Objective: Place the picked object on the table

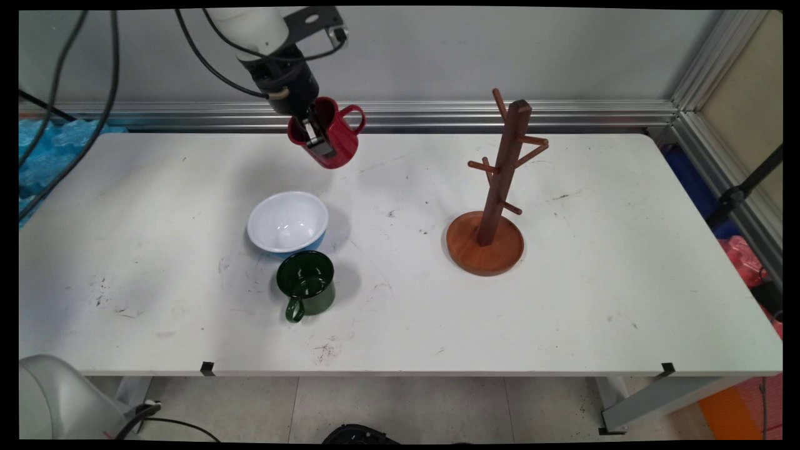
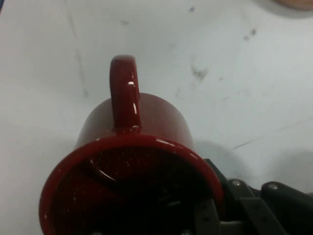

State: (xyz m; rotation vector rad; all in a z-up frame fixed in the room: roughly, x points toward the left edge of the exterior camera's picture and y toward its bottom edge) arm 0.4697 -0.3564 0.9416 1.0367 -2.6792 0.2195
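The black gripper [image 1: 317, 139] hangs above the far side of the white table [image 1: 562, 300], its fingers clamped on the rim of a red mug [image 1: 331, 142]: one finger lies against the outside wall, the other reaches down inside the cup. The mug is lifted clear of the tabletop and tilted, its handle [image 1: 355, 117] pointing up and toward the wooden mug tree [image 1: 494, 200]. In the hand view the mug's open mouth [image 2: 129, 191] fills the lower frame, with the handle [image 2: 124, 93] rising above it. The mug tree stands upright on its round base, well apart from the raised mug. On the mug's side of the tree, nearer the front edge, a white bowl [image 1: 287, 222] sits on the table; a dark green mug [image 1: 307, 286] stands just beside the bowl, closer still to the front edge, its handle turned toward that edge.
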